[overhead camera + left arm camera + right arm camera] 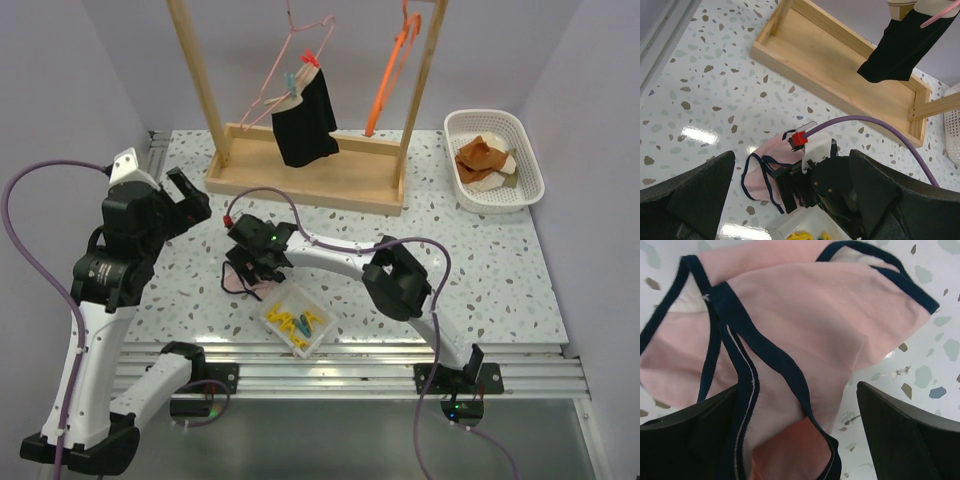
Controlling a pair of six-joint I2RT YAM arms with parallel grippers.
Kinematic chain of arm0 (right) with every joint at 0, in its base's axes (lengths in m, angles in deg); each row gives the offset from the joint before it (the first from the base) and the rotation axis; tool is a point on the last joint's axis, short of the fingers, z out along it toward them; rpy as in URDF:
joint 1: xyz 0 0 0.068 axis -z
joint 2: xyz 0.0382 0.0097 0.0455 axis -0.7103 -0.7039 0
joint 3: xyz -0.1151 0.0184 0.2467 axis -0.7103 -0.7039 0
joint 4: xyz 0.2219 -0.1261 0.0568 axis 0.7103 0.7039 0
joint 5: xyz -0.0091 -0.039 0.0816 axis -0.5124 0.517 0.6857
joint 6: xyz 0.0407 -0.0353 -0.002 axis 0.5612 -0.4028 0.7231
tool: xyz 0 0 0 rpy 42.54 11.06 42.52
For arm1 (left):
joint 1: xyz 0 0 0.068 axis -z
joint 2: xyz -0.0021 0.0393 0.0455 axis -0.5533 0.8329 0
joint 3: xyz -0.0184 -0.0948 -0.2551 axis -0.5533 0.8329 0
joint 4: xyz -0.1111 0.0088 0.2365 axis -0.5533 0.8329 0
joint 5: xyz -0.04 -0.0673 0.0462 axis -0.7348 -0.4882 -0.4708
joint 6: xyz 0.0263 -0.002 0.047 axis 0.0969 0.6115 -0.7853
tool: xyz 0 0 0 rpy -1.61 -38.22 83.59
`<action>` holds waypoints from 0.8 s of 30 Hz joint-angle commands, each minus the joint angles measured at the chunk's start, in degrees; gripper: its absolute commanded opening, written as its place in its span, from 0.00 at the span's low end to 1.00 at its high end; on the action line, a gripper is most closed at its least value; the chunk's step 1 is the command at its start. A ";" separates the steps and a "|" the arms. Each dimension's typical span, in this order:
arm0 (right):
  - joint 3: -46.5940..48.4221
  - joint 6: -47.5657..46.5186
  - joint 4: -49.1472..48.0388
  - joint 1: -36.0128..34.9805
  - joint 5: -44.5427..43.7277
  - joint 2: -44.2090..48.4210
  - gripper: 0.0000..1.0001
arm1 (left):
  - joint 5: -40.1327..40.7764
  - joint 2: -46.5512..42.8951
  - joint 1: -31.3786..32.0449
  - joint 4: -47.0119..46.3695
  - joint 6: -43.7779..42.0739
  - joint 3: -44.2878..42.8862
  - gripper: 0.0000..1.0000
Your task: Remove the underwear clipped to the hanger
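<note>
The pink briefs (805, 330) lie crumpled on the speckled table (480, 270), in front of the wooden rack (300, 175) and just beside a small clear box of yellow clips (297, 320). They are pale pink with dark navy binding along every edge, and a thin line of white stitching shows along one band. The cloth is folded over itself, so the navy bands cross. The right gripper (245, 268) sits low over them with its fingers (900, 435) spread apart, one on each side of the fabric (whether they touch the cloth cannot be told).

The black briefs (305, 125) hang from a pink wire hanger (275, 70) on the rack. They are black with a beige patch at the top, where a red peg (312, 58) and a bluish one (292, 82) show.

The left gripper (192, 200) hovers above the table to the left of the rack, its fingers wide apart and holding nothing.

A white basket (530, 150) at the right holds a brown cloth (480, 158).
</note>
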 commanded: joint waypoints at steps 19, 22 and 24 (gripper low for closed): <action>-14.74 12.40 -1.20 18.26 -3.98 19.94 0.00 | -0.75 1.11 -0.30 -4.49 0.43 1.07 1.00; -21.42 19.86 0.56 24.15 -10.13 24.79 0.00 | -1.63 2.43 -0.30 -5.81 -0.01 0.98 1.00; -25.29 23.74 1.36 29.16 -12.35 30.15 0.00 | -1.98 3.39 -0.30 -6.16 -0.18 0.98 1.00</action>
